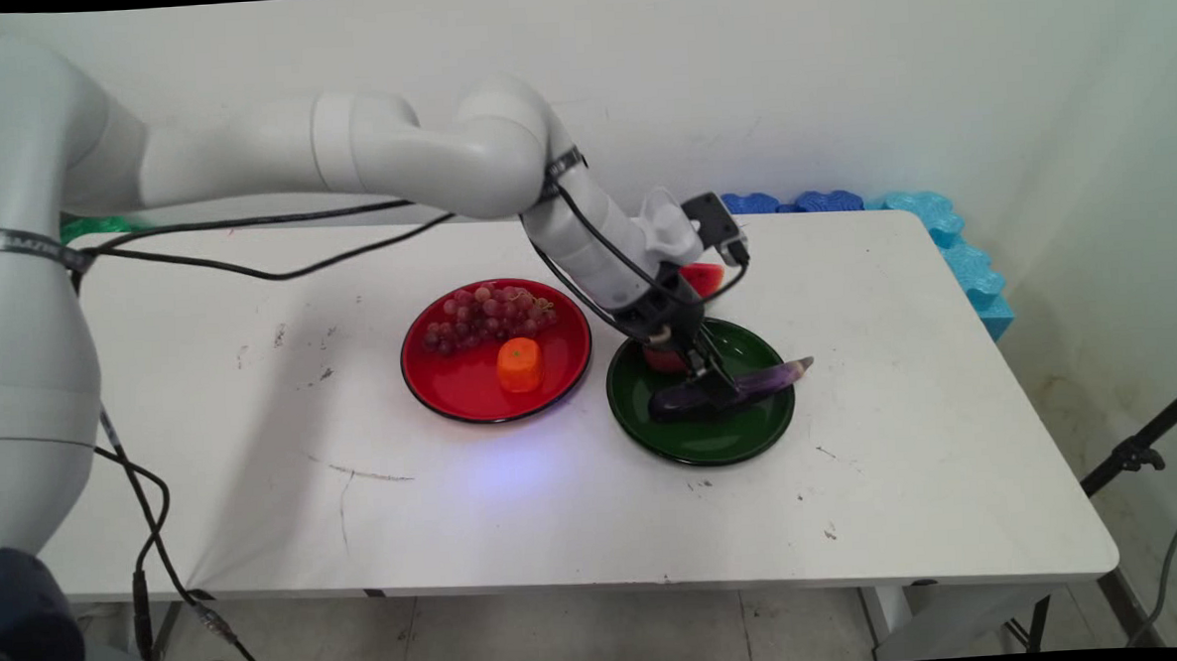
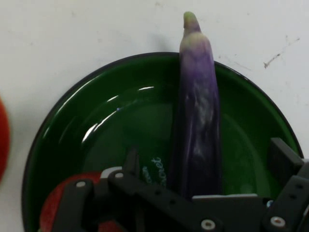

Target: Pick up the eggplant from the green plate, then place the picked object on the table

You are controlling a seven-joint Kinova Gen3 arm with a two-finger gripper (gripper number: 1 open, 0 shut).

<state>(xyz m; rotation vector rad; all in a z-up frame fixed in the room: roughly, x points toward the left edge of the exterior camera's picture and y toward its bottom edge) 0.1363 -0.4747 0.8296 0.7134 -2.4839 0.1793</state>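
The hand (image 1: 707, 383) is down in the green plate (image 1: 752, 433) at the eggplant (image 1: 765, 380); its fingers are open and do not grip it. The eggplant lies across the plate, tip past the rim at 2 o'clock. A red piece (image 2: 53, 210) sits in the same plate. At 9 o'clock on the counter (image 1: 557, 511), a red plate (image 1: 452, 381) carries grapes (image 1: 489, 315) and an orange piece (image 1: 519, 364).

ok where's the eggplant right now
In the main view the eggplant lies across the green plate, right of the red plate, at the gripper.
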